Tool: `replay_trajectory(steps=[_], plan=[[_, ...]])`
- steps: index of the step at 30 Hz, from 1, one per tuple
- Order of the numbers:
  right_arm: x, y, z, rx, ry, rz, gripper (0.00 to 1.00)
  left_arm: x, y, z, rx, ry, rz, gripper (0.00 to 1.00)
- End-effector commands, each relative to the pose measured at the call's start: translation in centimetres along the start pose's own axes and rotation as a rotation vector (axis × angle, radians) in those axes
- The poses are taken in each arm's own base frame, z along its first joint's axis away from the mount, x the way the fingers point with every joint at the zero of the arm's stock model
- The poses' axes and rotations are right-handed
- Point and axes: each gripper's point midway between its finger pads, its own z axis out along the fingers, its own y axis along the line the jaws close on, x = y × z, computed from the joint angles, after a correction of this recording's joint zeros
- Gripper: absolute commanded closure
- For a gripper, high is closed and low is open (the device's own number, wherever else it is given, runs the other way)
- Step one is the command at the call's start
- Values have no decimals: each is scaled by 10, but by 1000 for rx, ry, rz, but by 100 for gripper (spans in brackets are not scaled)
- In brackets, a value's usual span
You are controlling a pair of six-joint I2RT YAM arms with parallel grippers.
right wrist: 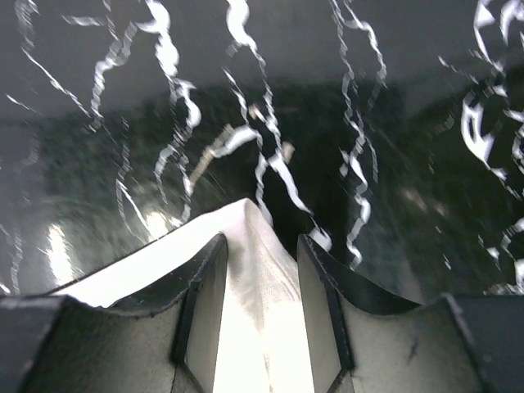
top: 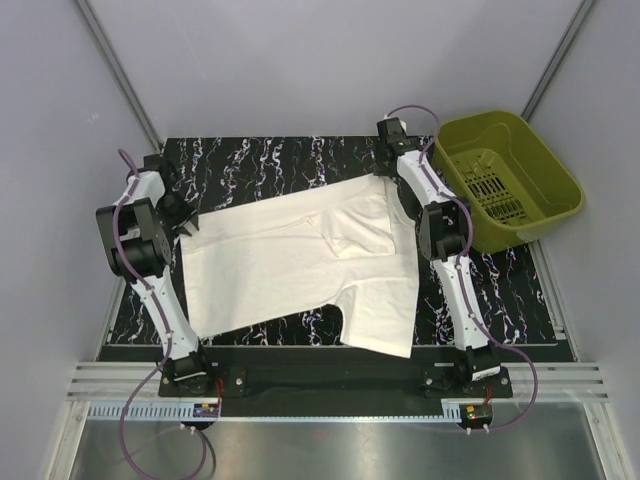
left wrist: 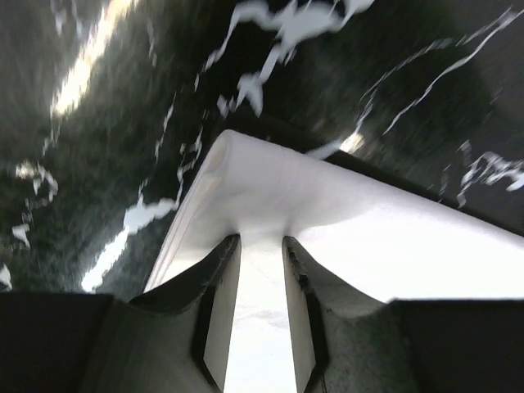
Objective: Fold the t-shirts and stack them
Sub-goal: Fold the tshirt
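One off-white t-shirt (top: 300,260) lies spread, plain side up, on the black marbled table (top: 280,155), with a sleeve hanging toward the near edge. My left gripper (top: 185,222) sits at the shirt's left edge. In the left wrist view the cloth (left wrist: 393,246) runs up between the fingers of that gripper (left wrist: 262,241), and its edge is lifted off the table. My right gripper (top: 388,178) is at the shirt's far right corner. In the right wrist view a bunched peak of cloth (right wrist: 246,217) fills the gap of this gripper (right wrist: 258,241).
An olive-green plastic basket (top: 560,170) stands on the table's far right corner, close to the right arm. Grey walls close in the back and both sides. The table's near edge ends at a metal rail (top: 320,385) by the arm bases.
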Motion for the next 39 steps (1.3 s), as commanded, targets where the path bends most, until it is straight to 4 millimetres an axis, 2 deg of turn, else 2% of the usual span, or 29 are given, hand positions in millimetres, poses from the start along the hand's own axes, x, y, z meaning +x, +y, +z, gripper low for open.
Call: replay_trajectory(steps=[1, 3, 6, 9, 10, 12, 13, 14, 15, 16, 17, 18, 19, 20, 21, 22, 23, 24, 25, 26, 27, 29, 30, 31, 32, 33, 35, 37, 39], plan=[[-28, 3, 4, -27, -95, 34, 54, -29, -2, 18, 20, -53, 36, 64], [-43, 7, 6, -48, -154, 18, 54, -39, -11, 14, 48, -77, 46, 63], [-58, 11, 6, -65, -212, -3, 53, -55, -19, 3, 74, -130, 64, 53], [-77, 10, -1, -60, -273, -41, 52, -67, -23, -22, 82, -203, 92, 48], [-91, 8, -11, -56, -306, -59, 52, -70, -22, -37, 81, -238, 97, 46], [-109, 6, -27, -47, -354, -64, 50, -70, -23, -53, 91, -269, 97, 43], [-119, 6, -37, -50, -382, -57, 49, -73, -26, -75, 115, -315, 92, 41], [-134, 7, -55, -57, -416, -55, 47, -65, -25, -78, 117, -312, 89, 39], [-143, 6, -67, -56, -436, -49, 46, -61, -30, -87, 129, -324, 97, 39], [-153, 5, -88, -59, -457, -43, 45, -53, -32, -99, 141, -336, 102, 38], [-158, 3, -99, -54, -465, -38, 44, -48, -35, -103, 150, -342, 109, 38], [-155, 3, -104, -56, -449, -36, 43, -40, -42, -107, 164, -347, 122, 38], [-159, 8, -126, -93, -448, -12, 42, -28, -39, -107, 162, -338, 123, 39], [-156, 12, -134, -123, -432, 5, 41, -21, -38, -105, 165, -329, 107, 40], [-141, 14, -131, -141, -379, 14, 40, -12, -40, -102, 178, -317, 108, 42], [-142, 20, -154, -193, -372, 50, 38, 3, -36, -97, 180, -290, 105, 43], [-133, 23, -158, -213, -340, 64, 37, 11, -35, -96, 190, -277, 98, 44], [-116, 22, -153, -216, -281, 80, 37, 20, -39, -95, 203, -268, 110, 44], [-109, 26, -168, -253, -243, 113, 37, 34, -37, -95, 206, -257, 122, 45], [-100, 28, -171, -266, -210, 125, 37, 43, -39, -95, 211, -253, 144, 45], [-81, 29, -167, -264, -153, 125, 38, 58, -48, -95, 219, -245, 183, 45], [-65, 30, -178, -274, -103, 136, 42, 84, -45, -94, 218, -219, 214, 46], [-37, 34, -170, -283, -32, 122, 44, 98, -52, -101, 241, -232, 250, 46], [-38, 38, -180, -312, -48, 123, 48, 115, -45, -92, 228, -200, 260, 46], [-28, 41, -178, -326, -32, 118, 54, 122, -43, -92, 235, -192, 256, 46], [-5, 42, -170, -327, 20, 116, 59, 136, -50, -97, 269, -188, 287, 46], [4, 42, -164, -322, 32, 137, 67, 156, -42, -91, 260, -149, 305, 46], [18, 34, -146, -272, 49, 134, 68, 169, -41, -96, 267, -144, 345, 47], [22, 31, -135, -247, 51, 116, 67, 177, -37, -102, 264, -141, 371, 47]])
